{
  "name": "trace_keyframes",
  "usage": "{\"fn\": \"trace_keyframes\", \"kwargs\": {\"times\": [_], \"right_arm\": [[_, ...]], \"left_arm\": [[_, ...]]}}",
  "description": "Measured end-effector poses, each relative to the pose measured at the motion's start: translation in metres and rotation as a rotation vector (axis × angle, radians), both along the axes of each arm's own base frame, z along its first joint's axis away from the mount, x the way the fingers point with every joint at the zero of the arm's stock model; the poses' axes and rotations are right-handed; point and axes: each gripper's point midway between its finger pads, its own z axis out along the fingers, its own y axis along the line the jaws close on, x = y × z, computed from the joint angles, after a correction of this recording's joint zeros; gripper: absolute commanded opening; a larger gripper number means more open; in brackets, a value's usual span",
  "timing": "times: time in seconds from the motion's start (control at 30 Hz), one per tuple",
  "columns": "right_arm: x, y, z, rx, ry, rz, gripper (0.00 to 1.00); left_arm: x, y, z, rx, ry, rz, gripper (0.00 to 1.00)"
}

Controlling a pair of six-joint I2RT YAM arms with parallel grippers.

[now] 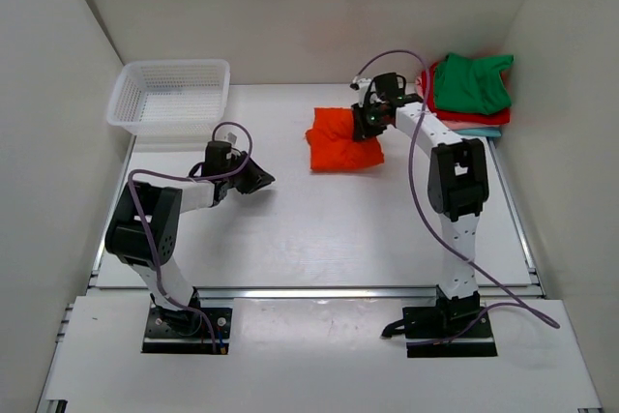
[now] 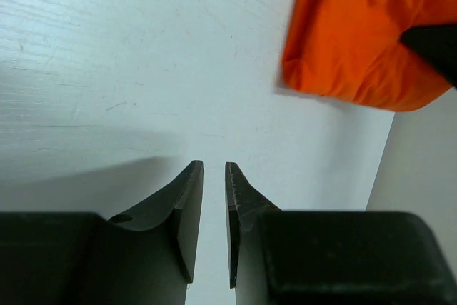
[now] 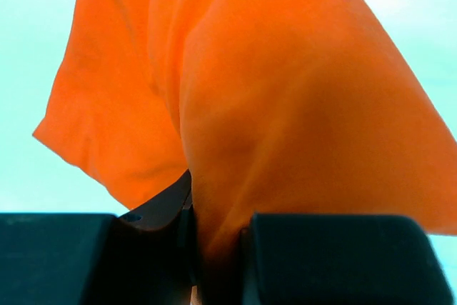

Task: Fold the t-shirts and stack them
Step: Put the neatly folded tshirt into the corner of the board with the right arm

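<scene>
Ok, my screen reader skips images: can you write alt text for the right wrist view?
An orange t-shirt is pinched between the right arm's black fingers at the bottom edge. The cloth spreads upward in soft folds and fills most of the frame.

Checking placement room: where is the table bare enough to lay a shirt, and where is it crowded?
Bare: the middle of the white table, bordered by the left hand, the bright orange cloth t-shirt and the near edge. Crowded: back middle, where the right hand grips that t-shirt, and the far right corner, with the green-topped stack of folded t-shirts.
</scene>
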Motion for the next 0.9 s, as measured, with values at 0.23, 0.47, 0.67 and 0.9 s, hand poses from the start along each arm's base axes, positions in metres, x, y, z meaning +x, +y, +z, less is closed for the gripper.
{"fn": "trace_keyframes", "kwargs": {"times": [0.23,0.47,0.67,0.9], "right_arm": [[0.039,-0.110,0.034,-0.145,-0.174,-0.110,0.00],[0.070,-0.209,0.075,-0.240,-0.321,-0.212,0.00],[0.091,-0.257,0.132,-0.193,-0.487,-0.241,0.00],[0.123,-0.308,0.174,-0.189,-0.620,-0.274,0.00]], "left_arm": [[-0.004,0.009,-0.005,0.013,0.017,-0.003,0.30],[-0.010,0.013,-0.010,0.032,0.038,-0.028,0.30],[-0.012,0.015,-0.012,0.059,0.046,-0.052,0.29],[-0.009,0.014,-0.015,0.076,0.055,-0.068,0.29]]}}
